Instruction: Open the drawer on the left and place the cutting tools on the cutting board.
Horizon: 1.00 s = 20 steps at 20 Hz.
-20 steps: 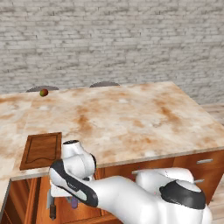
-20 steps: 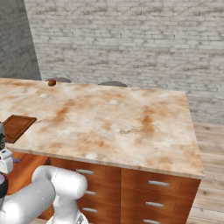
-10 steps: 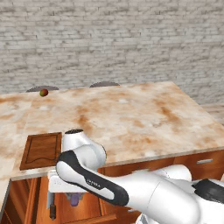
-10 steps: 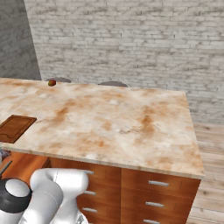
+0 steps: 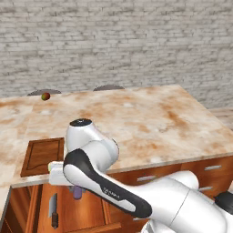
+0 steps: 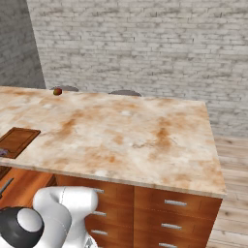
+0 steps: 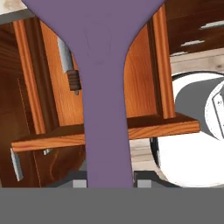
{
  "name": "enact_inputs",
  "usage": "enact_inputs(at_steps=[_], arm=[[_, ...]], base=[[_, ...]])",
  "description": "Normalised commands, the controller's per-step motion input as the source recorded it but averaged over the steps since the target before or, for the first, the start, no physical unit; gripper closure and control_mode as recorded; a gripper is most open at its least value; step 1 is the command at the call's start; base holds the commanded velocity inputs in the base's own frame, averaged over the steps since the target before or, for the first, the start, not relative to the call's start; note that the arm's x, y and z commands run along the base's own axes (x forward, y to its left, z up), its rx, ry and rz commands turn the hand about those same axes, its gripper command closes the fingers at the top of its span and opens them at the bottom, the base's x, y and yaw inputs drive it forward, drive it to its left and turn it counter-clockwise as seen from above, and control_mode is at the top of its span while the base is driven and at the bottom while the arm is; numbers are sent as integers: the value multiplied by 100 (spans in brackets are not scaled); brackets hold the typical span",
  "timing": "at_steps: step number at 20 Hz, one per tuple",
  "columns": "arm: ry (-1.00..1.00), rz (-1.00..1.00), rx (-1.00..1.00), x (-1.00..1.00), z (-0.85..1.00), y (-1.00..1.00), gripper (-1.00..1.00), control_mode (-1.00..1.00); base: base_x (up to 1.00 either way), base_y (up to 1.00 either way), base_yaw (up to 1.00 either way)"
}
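My gripper (image 7: pixel 109 183) is shut on the stem of the purple T-shaped peeler (image 7: pixel 107 87), one of the cutting tools, which hangs over the open drawer (image 7: pixel 140 127). In the left base view the peeler (image 5: pixel 77 193) pokes out under my arm just below the counter edge, above the drawer (image 5: pixel 88 210). The small knife (image 5: pixel 53 211) lies on the drawer floor, grey blade and dark handle (image 7: pixel 70 65). The dark cutting board (image 5: pixel 42 155) lies bare on the counter directly above the drawer, at the near left edge (image 6: pixel 18 140).
A small red-green fruit (image 5: pixel 45 96) sits at the counter's far left (image 6: pixel 57 91). Narrower stacked drawers (image 5: pixel 202 169) with silver handles run along the cabinet to the right (image 6: pixel 169 203). A brick wall stands behind the marbled counter (image 5: pixel 145 118).
My arm has swung upward and the hand has risen from low in the drawer toward the counter edge, carrying the purple peeler. The knife has stayed in the drawer.
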Motion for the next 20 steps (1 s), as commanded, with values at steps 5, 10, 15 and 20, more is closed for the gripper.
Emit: enact_inputs(at_steps=[5, 10, 15, 20], arm=[[-1, 3, 0, 38, 23, 0, 100, -100], [8, 3, 0, 93, 5, 0, 100, -100], [7, 2, 0, 100, -1, 0, 100, -100], [1, 7, 0, 72, -17, 3, 100, -100]], base=[[0, 0, 0], [0, 0, 0], [0, 0, 0], [0, 0, 0]])
